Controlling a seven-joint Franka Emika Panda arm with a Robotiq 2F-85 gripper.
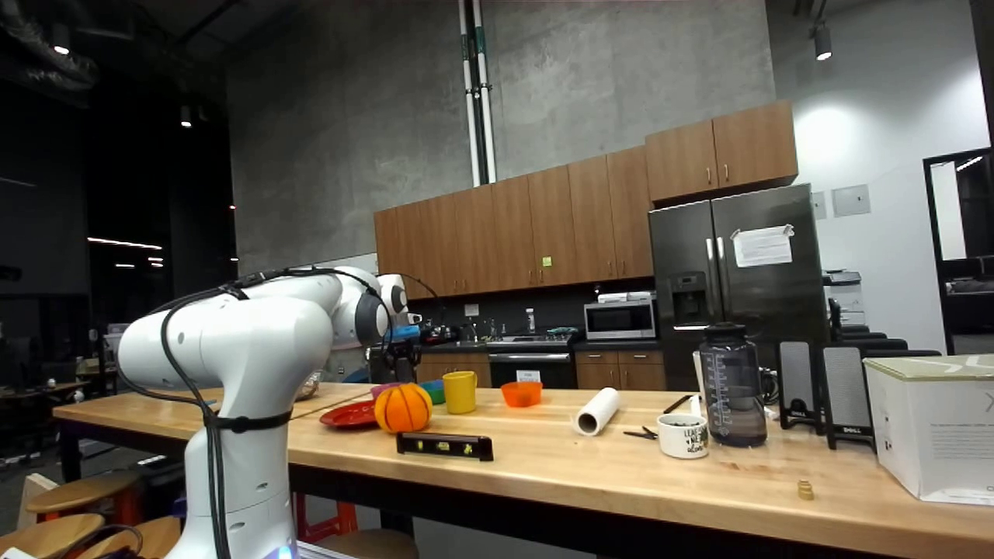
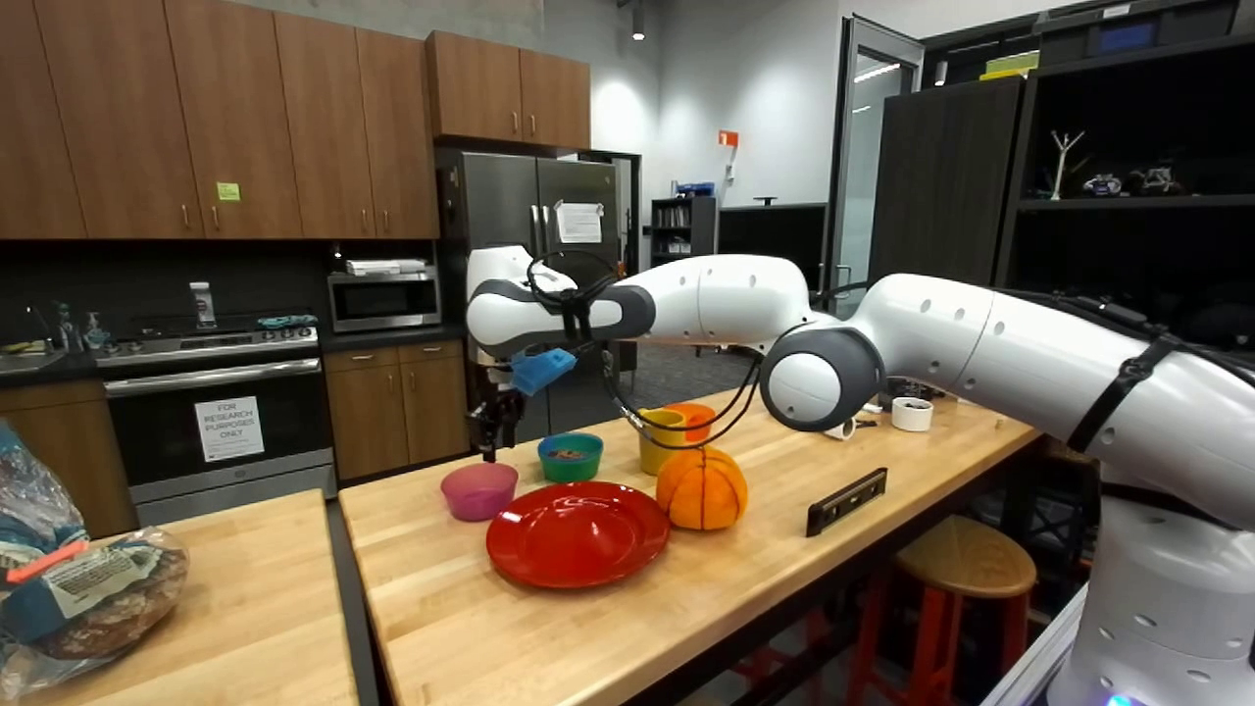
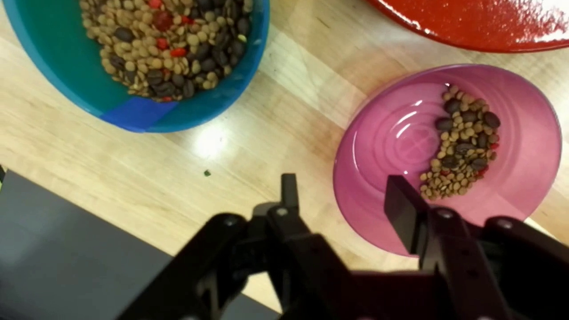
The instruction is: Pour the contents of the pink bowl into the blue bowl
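The pink bowl point(image 3: 378, 146) stands upright on the table in the wrist view, with beige grains, dark beans and red bits gathered at its right side. It also shows in an exterior view point(image 2: 479, 495). The blue-green bowl point(image 3: 53, 53), the likely blue bowl, is at the wrist view's top left and holds more of the same mix. It stands beside the pink bowl in an exterior view point(image 2: 571, 469). My gripper point(image 3: 344, 189) is open and empty. Its right finger overlaps the pink bowl's near wall, its left finger is outside the rim. It hovers above the bowl in an exterior view point(image 2: 493, 446).
A red plate point(image 2: 578, 549) lies beside both bowls. An orange ball-like object point(image 2: 701, 490), a yellow mug point(image 2: 663, 446) and an orange bowl point(image 1: 521, 394) stand farther along. A black level point(image 2: 847, 502) is near the table's edge. A gap separates the two tables.
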